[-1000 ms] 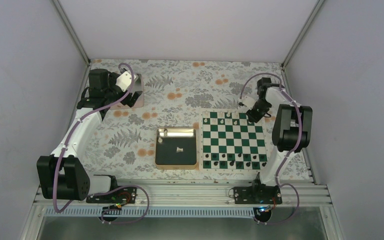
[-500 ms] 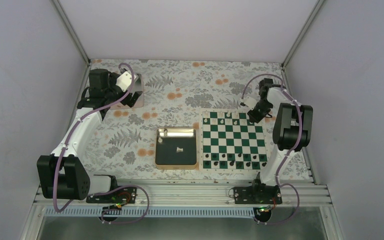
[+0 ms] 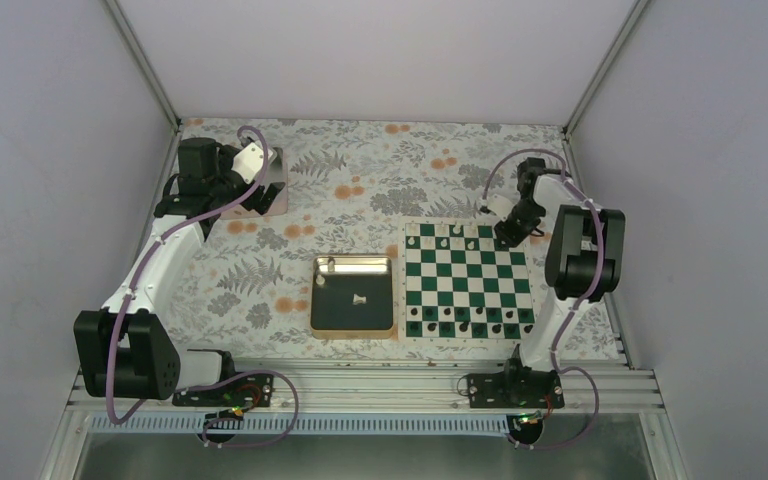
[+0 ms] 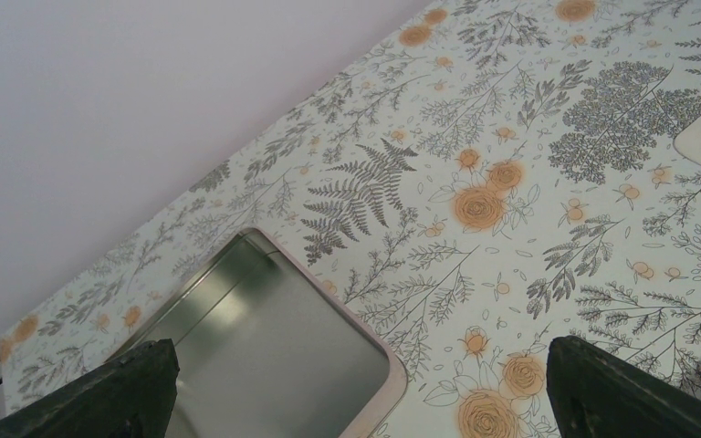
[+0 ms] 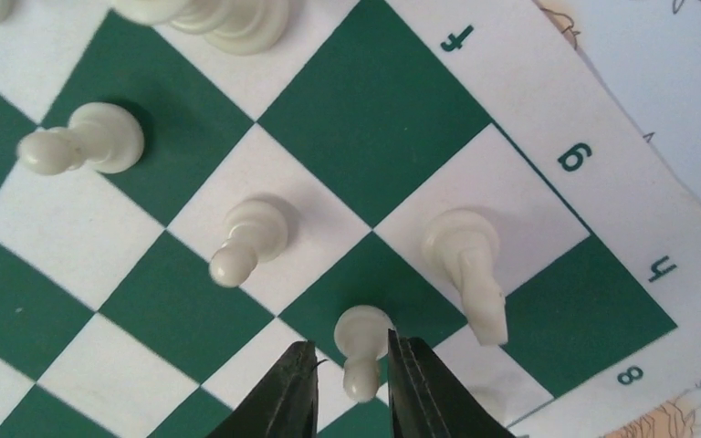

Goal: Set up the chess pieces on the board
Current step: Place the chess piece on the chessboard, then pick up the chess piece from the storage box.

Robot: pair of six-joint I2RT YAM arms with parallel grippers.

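Observation:
The green-and-white board (image 3: 470, 276) lies right of centre. My right gripper (image 5: 351, 343) hangs over its far right corner (image 3: 508, 231). Its jaws stand slightly apart around a white pawn (image 5: 363, 328) that is upright on a green square; a gap shows on the left side, so the gripper is open. Around it stand another pawn (image 5: 251, 239), a third pawn (image 5: 82, 139) and a knight (image 5: 470, 265). Three white pieces (image 3: 359, 299) are in the gold-rimmed tray (image 3: 352, 259). My left gripper (image 4: 360, 388) is open and empty at the far left (image 3: 256, 190).
A shallow silver tin (image 4: 265, 356) sits under the left gripper on the floral cloth. Black pieces (image 3: 465, 322) line the board's near rows. The right arm's elbow (image 3: 582, 255) rises beside the board's right edge.
The right wrist has shifted slightly toward the far right corner of the board. The left arm has not moved.

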